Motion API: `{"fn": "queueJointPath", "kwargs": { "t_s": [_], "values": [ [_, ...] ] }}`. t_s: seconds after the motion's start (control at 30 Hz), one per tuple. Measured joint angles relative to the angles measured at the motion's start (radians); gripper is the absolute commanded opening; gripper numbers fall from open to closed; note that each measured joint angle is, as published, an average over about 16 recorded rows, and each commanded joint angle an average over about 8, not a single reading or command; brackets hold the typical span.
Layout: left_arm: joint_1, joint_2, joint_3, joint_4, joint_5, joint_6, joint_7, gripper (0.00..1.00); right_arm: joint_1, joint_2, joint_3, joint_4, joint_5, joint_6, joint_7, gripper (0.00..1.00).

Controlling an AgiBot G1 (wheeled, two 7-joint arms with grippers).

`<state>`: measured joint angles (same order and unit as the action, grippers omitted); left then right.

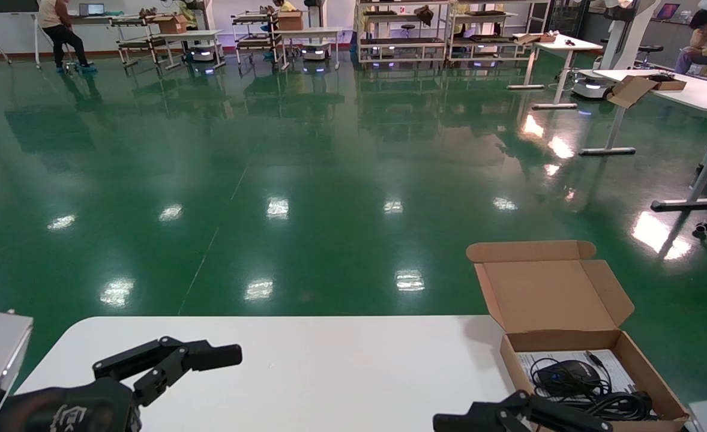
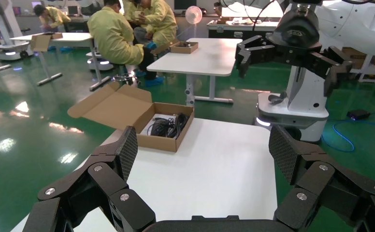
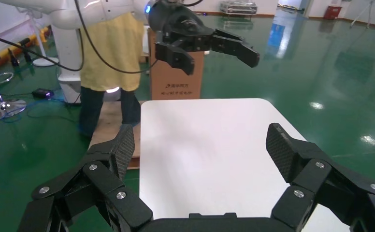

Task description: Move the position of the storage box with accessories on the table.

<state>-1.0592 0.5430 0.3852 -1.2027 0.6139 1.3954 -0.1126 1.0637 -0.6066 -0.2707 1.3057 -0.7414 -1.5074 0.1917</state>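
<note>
The storage box [image 1: 511,363] stands open at the far right corner of the white table [image 1: 299,372], its lid [image 1: 548,294] tilted back. Inside lie a black mouse [image 1: 569,373], its coiled cable [image 1: 620,405] and a white printed sheet [image 1: 620,365]. The left wrist view shows the box [image 2: 164,141] and cable [image 2: 168,124] well ahead of my left gripper [image 2: 202,145]. That gripper [image 1: 197,357] is open and empty over the near left of the table. My right gripper [image 1: 485,418] is open and empty, high above the table. Its wrist view [image 3: 200,145] shows bare table [image 3: 200,121].
Green floor lies beyond the table's far edge. A white robot base [image 2: 296,111] stands close to the table's right end. A person in yellow [image 3: 110,53] and a brown carton [image 3: 176,82] stand off the left end. Other tables [image 1: 689,90] stand far right.
</note>
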Motion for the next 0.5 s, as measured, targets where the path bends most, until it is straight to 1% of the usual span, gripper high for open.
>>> {"fn": "queueJointPath", "kwargs": {
  "t_s": [0.5],
  "values": [
    [0.000,0.000,0.000,0.000,0.000,0.000,0.000,1.00,0.005,-0.002,-0.004,-0.011,0.005,0.006,-0.002,1.00]
  ]
}}
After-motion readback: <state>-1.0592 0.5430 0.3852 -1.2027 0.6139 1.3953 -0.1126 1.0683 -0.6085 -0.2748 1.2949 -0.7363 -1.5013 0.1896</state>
